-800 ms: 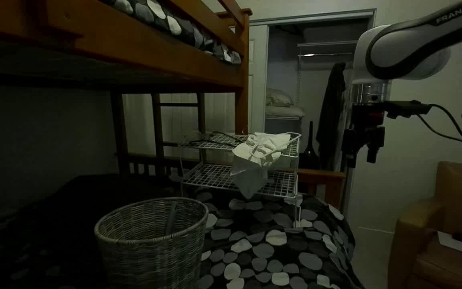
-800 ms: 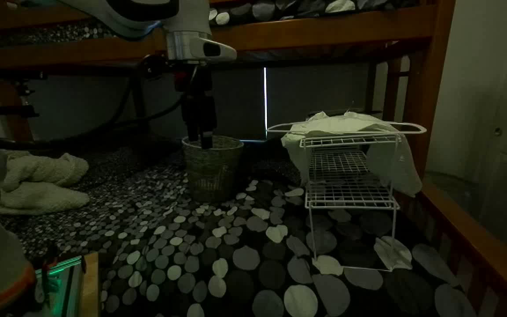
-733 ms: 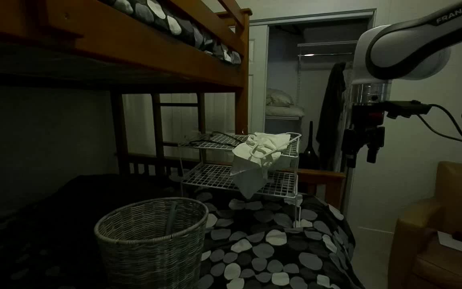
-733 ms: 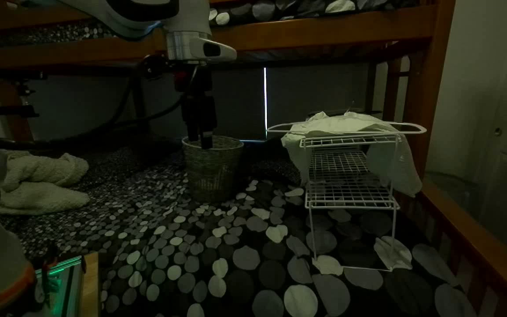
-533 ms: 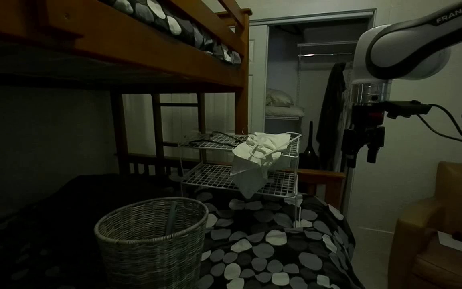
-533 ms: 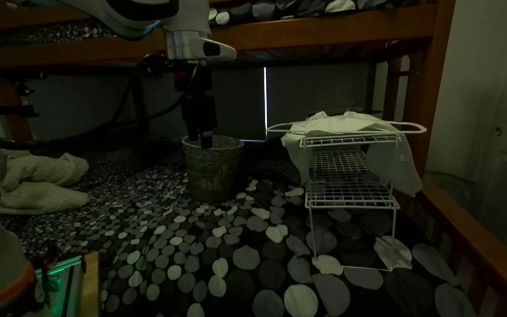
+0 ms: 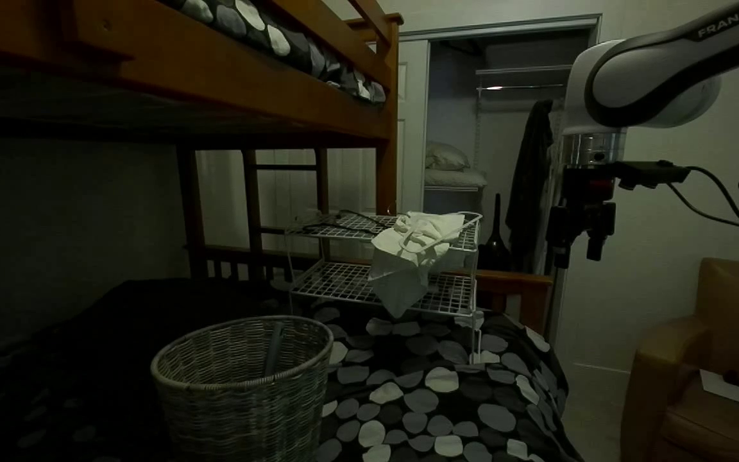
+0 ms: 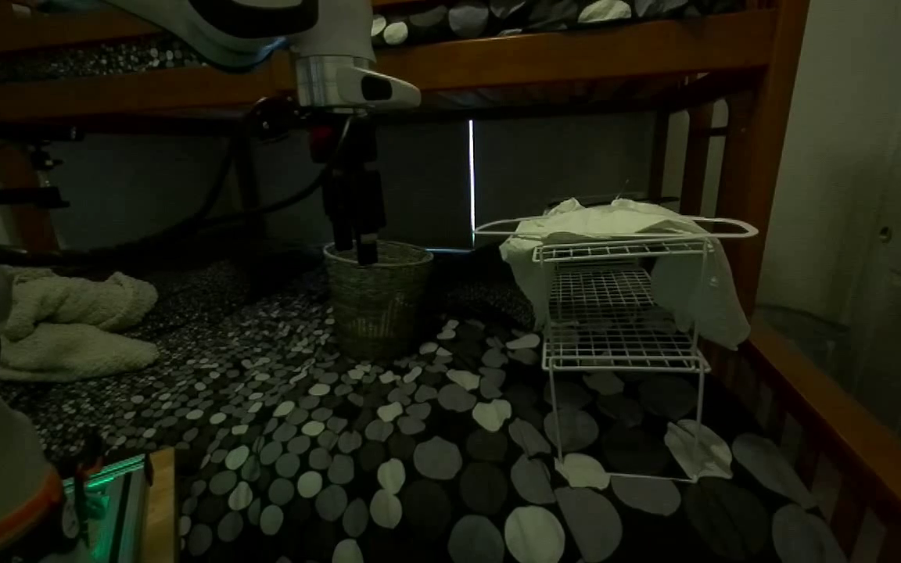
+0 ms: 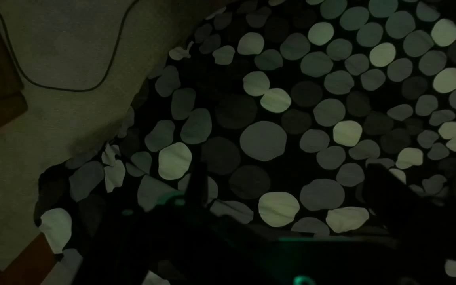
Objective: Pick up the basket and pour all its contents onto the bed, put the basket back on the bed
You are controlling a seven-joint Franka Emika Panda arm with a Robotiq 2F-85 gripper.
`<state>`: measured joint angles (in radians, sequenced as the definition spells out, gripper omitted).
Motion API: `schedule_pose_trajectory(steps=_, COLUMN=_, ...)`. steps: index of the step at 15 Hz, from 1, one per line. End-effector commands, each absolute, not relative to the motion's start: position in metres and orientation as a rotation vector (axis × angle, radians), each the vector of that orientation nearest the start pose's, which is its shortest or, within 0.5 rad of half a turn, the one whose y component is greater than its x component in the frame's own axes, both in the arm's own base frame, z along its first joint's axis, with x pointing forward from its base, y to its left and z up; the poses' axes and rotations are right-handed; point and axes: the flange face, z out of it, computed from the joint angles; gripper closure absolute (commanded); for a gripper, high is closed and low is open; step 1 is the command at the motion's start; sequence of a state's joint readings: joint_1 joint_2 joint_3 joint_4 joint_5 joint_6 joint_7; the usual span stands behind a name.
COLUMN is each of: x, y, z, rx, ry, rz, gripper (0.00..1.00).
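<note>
The pale woven basket [image 7: 241, 417] stands upright on the bed [image 7: 417, 420], whose cover has grey and white spots. A grey narrow item [image 7: 274, 350] leans inside the basket; the rest of its contents is hidden. The basket [image 8: 382, 313] also stands on the bed [image 8: 427, 461] in an exterior view. My gripper [image 7: 578, 253] hangs pointing down, well apart from the basket. In an exterior view the gripper [image 8: 355, 249] overlaps the basket's rim in the picture. In the wrist view the gripper [image 9: 287, 174] has its fingers wide apart, with bed cover [image 9: 263, 140] below.
A white wire rack [image 8: 622, 363] with white cloth [image 8: 607, 223] stands on the bed. The upper bunk's wooden beam [image 8: 576, 62] runs overhead. A fleece blanket [image 8: 75, 328] lies beside the robot base. A tan armchair [image 7: 671, 359] stands off the bed; a cable [image 9: 73, 90] lies on the floor.
</note>
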<state>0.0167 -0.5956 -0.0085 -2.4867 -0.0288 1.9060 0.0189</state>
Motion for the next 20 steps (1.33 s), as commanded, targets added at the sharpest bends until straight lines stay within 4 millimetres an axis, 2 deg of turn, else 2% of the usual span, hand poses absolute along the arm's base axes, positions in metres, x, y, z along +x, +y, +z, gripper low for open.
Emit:
schedule_pose_trajectory(steps=1, x=0.371, y=0.001, z=0.493, rx=-3.164, ry=0.0, rz=-0.023, gripper=0.0)
schedule_pose_trajectory(steps=6, x=0.371, y=0.001, z=0.493, rx=-3.164, ry=0.0, rz=-0.023, gripper=0.0)
schedule_pose_trajectory(steps=7, x=0.381, y=0.014, z=0.485, rx=-3.155, ry=-0.08, rz=-0.01, gripper=0.0)
schedule_pose_trajectory(steps=9, x=0.406, y=0.059, z=0.467, rx=-3.125, ry=-0.199, rz=-0.055, gripper=0.0)
schedule_pose_trajectory(steps=13, x=0.444, y=0.162, z=0.458, rx=-3.012, ry=-0.414, rz=-0.348, gripper=0.0)
schedule_pose_trajectory(steps=15, x=0.471, y=0.207, z=0.457, rx=-2.962, ry=-0.444, rz=-0.488, gripper=0.0)
schedule_pose_trajectory(steps=17, x=0.496, y=0.248, z=0.447, rx=-2.91, ry=-0.421, rz=-0.506, gripper=0.0)
schedule_pose_trajectory(steps=19, x=0.516, y=0.284, z=0.426, rx=-2.84, ry=-0.41, rz=-0.364, gripper=0.0)
schedule_pose_trajectory(steps=20, x=0.489, y=0.256, z=0.447, rx=-2.896, ry=-0.434, rz=-0.47, gripper=0.0)
